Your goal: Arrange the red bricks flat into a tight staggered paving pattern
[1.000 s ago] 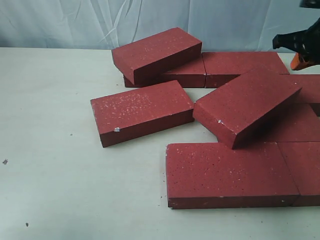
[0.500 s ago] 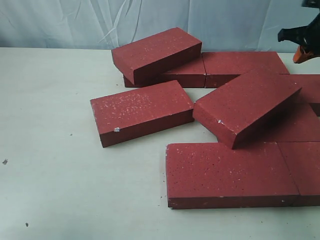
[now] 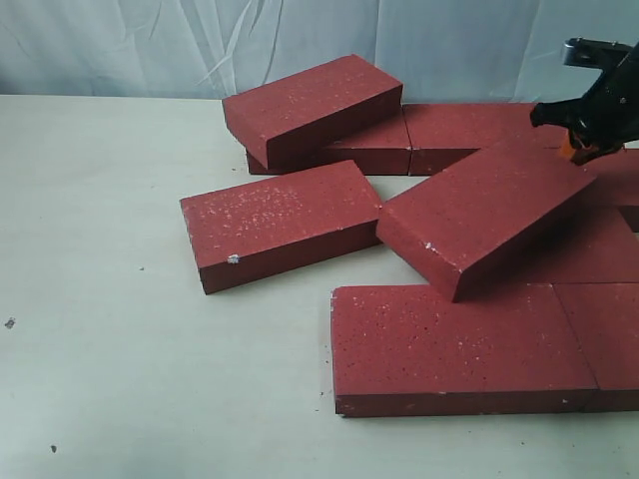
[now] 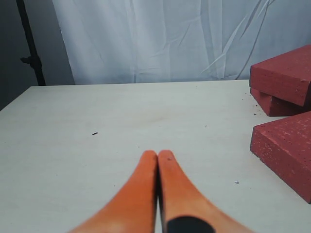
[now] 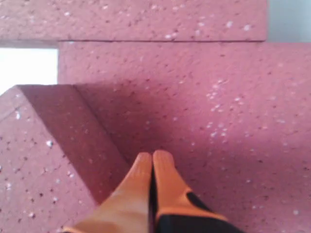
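Red bricks (image 3: 285, 225) bunched by the bench's (image 3: 110, 299) right edge, one tilted brick (image 3: 489, 215) propped on others. Right claw (image 3: 572, 150) clenched empty at its raised end, left claw (image 4: 156, 156) clenched over bare bench. Push crooked and it'll likely slide skewed onto the front row.

Pale tabletop (image 3: 120, 379), red bricks (image 3: 459, 344) lying flat on it, one loose brick (image 3: 285, 225) set askew, few dark specks (image 3: 10, 322)
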Motion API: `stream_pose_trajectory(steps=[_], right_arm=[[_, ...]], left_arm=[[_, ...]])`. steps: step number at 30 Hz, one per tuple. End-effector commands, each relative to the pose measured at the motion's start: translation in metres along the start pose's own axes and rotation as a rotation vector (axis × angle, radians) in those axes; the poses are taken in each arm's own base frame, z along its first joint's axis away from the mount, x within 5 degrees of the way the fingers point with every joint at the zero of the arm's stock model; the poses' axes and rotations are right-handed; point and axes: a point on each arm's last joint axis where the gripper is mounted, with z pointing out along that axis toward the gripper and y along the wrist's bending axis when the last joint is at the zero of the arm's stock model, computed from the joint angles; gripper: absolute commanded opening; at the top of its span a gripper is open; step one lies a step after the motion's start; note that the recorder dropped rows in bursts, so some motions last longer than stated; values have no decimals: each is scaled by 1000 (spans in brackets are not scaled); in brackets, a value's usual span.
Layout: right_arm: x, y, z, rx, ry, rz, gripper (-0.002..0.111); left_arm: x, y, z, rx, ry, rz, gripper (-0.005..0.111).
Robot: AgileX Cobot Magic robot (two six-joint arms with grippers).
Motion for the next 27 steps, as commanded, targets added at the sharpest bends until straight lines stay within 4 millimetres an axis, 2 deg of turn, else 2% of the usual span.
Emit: stream_pose_trajectory(steps=[1,7,16,27], right_arm=[[2,17,-1,-58,46,-47,-1],[8,43,0,-108,128,-104,-1],[10,92,-16,-145,129,-213,-1],[27,184,-7,-229,166,-388,-1]], left_arm=[[1,0,0,0,-8,-8,0],[1,0,0,0,-8,-8,0],[2,0,0,1,2,-8,0],[1,0,0,0,0,-8,0]])
